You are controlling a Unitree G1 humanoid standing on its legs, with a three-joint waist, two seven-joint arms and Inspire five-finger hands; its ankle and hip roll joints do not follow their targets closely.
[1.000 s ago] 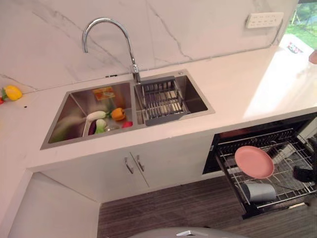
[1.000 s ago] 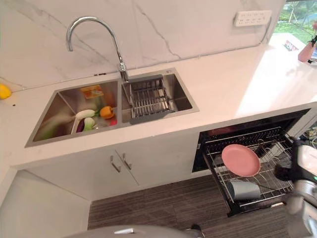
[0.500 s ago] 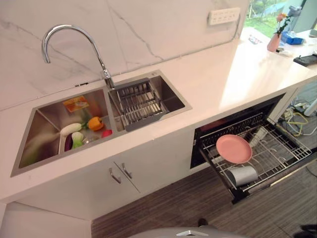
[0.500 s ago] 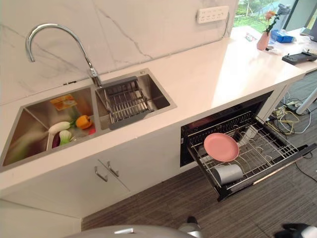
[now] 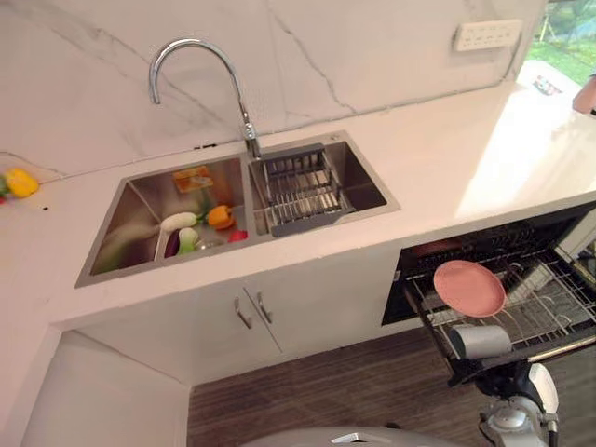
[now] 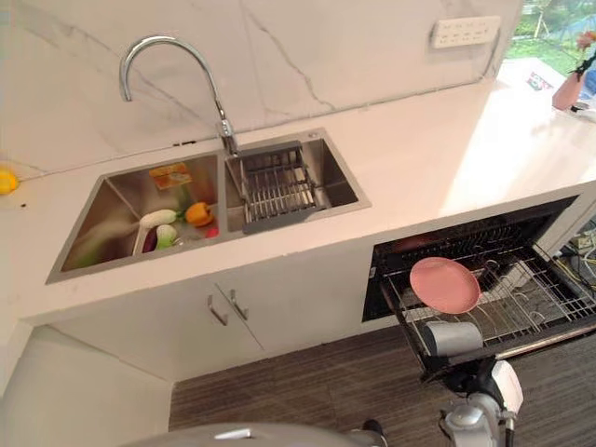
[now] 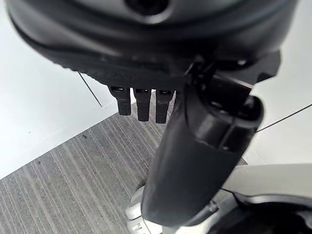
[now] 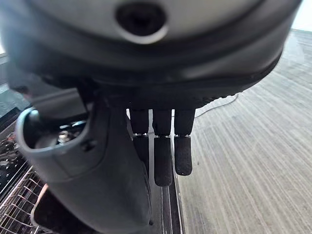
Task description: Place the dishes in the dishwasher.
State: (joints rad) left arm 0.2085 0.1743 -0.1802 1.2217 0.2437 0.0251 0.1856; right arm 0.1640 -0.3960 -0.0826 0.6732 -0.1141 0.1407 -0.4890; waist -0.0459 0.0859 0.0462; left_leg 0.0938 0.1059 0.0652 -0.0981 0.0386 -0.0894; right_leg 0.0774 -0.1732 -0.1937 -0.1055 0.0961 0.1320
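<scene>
The dishwasher's wire rack (image 5: 559, 312) stands pulled out at the lower right. A pink plate (image 5: 469, 287) leans in it, and a grey cup (image 5: 480, 340) lies on its side near the rack's front edge. My right hand (image 6: 473, 380) hangs just below that front edge. In the right wrist view its fingers (image 8: 163, 156) are straight and hold nothing, with the rack's edge and the floor past them. My left hand (image 7: 195, 161) points down at the striped floor beside a white cabinet, its fingers (image 7: 139, 105) straight and empty.
A double sink (image 5: 130, 209) is set in the white counter, with toy vegetables (image 5: 221, 216) in its left basin and a drain basket (image 5: 303, 191) in the right, under a curved faucet (image 5: 200, 47). A yellow toy pepper (image 5: 20, 182) lies at the counter's far left. White cabinet doors (image 5: 251, 312) stand below.
The camera has swung right and back. My right hand has left the rack's right side and come down below its front edge. Plate and cup lie as before.
</scene>
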